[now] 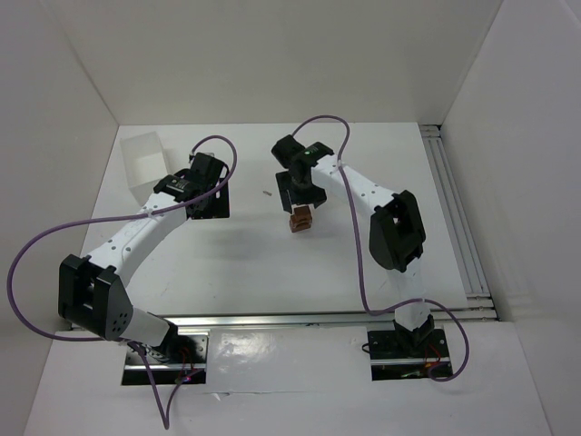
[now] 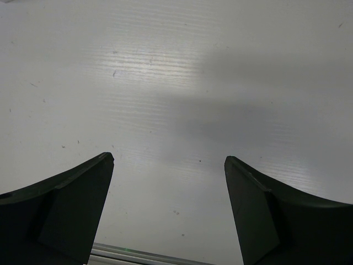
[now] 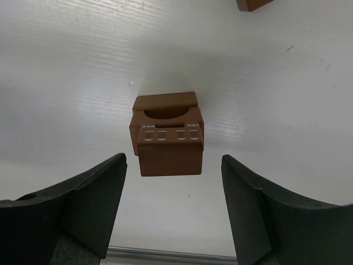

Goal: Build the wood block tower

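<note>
Right hand (image 1: 303,196) is held wide open and empty just over the tower (image 3: 168,138), which is stood on the tabletop (image 3: 66,66). A loose wood block (image 3: 251,4) is seen beyond the tower. Left hand (image 2: 168,160) is spread wide, well left of the tower.

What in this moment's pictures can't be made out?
Top external: the tower is small and partly under the right gripper; its block count is unclear.
Right wrist: a second wood block is cut off by the top edge.
Top external: a speck on the table is too small to identify.
</note>
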Controlling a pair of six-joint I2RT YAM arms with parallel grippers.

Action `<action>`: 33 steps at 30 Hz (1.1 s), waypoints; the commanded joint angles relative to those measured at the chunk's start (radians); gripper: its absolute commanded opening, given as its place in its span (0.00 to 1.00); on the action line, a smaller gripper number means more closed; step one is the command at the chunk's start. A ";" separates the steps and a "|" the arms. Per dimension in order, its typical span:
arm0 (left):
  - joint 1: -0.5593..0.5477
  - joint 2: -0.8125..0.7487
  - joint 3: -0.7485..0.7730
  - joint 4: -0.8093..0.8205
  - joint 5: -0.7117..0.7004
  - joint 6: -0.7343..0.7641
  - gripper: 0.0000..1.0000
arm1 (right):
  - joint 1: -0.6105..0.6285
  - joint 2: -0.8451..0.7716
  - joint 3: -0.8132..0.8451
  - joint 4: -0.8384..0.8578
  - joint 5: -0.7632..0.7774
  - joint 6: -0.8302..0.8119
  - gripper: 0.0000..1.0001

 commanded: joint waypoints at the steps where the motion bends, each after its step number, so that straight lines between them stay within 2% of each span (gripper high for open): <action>1: -0.004 -0.026 0.025 -0.001 -0.015 0.003 0.94 | 0.012 0.007 0.023 -0.017 0.024 -0.002 0.75; 14: -0.004 -0.026 0.025 -0.001 -0.015 0.003 0.94 | 0.012 0.007 -0.034 0.013 -0.003 -0.002 0.70; 16: -0.004 -0.026 0.025 -0.001 -0.015 0.003 0.94 | 0.012 0.007 -0.034 0.023 -0.003 -0.002 0.64; 29: -0.004 -0.026 0.025 -0.010 -0.024 0.003 0.94 | 0.012 0.016 -0.053 0.032 -0.013 -0.012 0.64; 33: -0.004 -0.026 0.025 -0.010 -0.024 0.003 0.94 | 0.012 0.016 -0.053 0.032 -0.022 -0.012 0.54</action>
